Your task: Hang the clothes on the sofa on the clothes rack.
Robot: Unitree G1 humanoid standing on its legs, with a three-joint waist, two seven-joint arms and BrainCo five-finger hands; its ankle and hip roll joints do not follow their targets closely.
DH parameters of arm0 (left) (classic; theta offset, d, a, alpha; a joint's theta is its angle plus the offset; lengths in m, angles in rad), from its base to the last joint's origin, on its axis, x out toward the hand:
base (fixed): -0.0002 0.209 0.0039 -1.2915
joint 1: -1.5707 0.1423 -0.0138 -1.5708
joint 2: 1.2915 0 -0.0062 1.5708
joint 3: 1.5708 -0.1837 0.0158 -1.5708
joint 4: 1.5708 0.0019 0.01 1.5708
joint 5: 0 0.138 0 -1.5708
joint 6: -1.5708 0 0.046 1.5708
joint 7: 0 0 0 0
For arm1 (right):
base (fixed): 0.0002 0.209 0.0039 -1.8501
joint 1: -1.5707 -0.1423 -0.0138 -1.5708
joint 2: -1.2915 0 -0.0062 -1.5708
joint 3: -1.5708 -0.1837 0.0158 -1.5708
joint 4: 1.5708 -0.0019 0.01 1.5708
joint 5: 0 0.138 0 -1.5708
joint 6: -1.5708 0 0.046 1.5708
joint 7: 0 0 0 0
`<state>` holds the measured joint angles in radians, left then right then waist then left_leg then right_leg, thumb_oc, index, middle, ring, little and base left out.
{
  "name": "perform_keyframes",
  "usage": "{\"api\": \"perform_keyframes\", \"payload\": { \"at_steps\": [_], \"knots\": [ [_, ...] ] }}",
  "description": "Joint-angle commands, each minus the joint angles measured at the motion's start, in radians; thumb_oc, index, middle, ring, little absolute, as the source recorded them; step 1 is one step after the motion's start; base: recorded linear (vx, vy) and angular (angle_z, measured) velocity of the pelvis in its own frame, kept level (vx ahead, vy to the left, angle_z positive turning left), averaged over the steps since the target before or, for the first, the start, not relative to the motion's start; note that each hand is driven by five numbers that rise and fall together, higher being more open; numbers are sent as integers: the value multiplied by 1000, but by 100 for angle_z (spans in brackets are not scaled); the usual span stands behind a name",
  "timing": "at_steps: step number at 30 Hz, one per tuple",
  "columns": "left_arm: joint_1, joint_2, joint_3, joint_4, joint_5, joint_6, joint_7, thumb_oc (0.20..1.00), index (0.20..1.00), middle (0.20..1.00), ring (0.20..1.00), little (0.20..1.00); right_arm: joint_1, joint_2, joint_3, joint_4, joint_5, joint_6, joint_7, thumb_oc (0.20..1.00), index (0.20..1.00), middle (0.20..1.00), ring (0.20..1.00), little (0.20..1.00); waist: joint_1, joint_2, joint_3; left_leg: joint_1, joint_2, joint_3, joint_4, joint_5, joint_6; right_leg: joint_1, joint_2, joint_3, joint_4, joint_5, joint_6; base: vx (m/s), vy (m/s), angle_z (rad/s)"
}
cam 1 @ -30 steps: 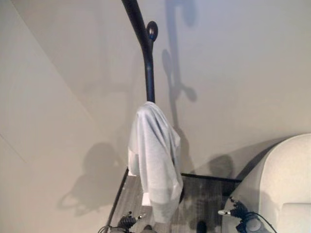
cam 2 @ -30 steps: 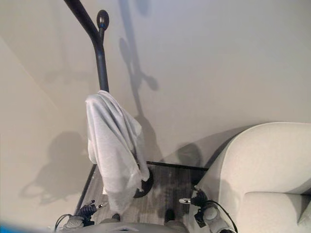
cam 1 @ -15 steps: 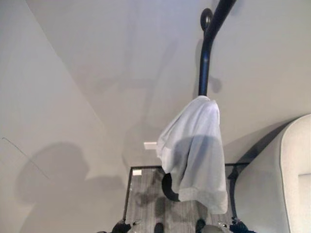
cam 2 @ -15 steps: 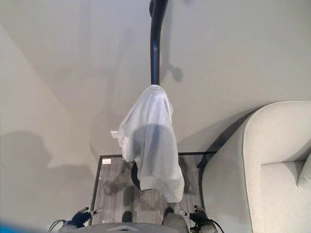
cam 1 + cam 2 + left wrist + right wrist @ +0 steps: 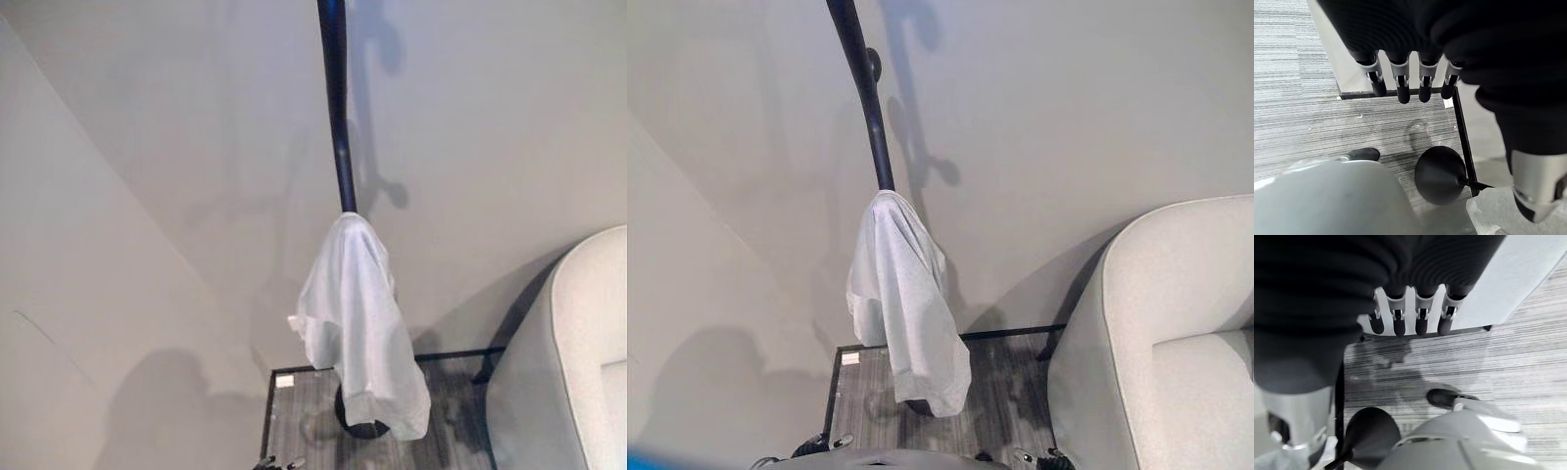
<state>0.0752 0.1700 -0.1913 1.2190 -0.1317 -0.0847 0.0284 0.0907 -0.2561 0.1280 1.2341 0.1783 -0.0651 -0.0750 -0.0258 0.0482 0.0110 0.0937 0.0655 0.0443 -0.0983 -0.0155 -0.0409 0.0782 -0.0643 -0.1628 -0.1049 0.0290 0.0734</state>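
The shirt [image 5: 361, 323] hangs on the rack [image 5: 336, 108], beside the sofa [image 5: 1156, 333]. My left hand [image 5: 1410, 81] and right hand [image 5: 1410, 316] are open and empty. I think I'm done.

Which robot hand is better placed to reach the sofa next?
Right, likely: the cream upholstered sofa stands on that side. The left robot hand and right robot hand both hang open, empty.
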Motion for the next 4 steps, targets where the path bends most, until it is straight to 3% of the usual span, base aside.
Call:
{"api": "perform_keyframes", "payload": {
  "at_steps": [1, 4],
  "knots": [
    [-66, 25, -7, 57, 33, -18, -13, 1000, 1000, 1000, 1000, 1000, -53, 30, 15, 41, 45, -12, 13, 1000, 1000, 1000, 1000, 1000, 3, -69, 24, 30, 36, -6, 11, -42, -34, 10, -105, 14, 18, -32, 80, 0, 0, 0],
    [-65, 28, -4, 57, 24, -19, -18, 1000, 1000, 1000, 1000, 1000, -52, 30, 18, 42, 39, -11, 16, 1000, 1000, 1000, 1000, 1000, 4, -69, 21, 32, 35, -7, 11, -44, -34, 14, -108, 12, 18, -32, 81, 0, 0, 0]
  ]
}}
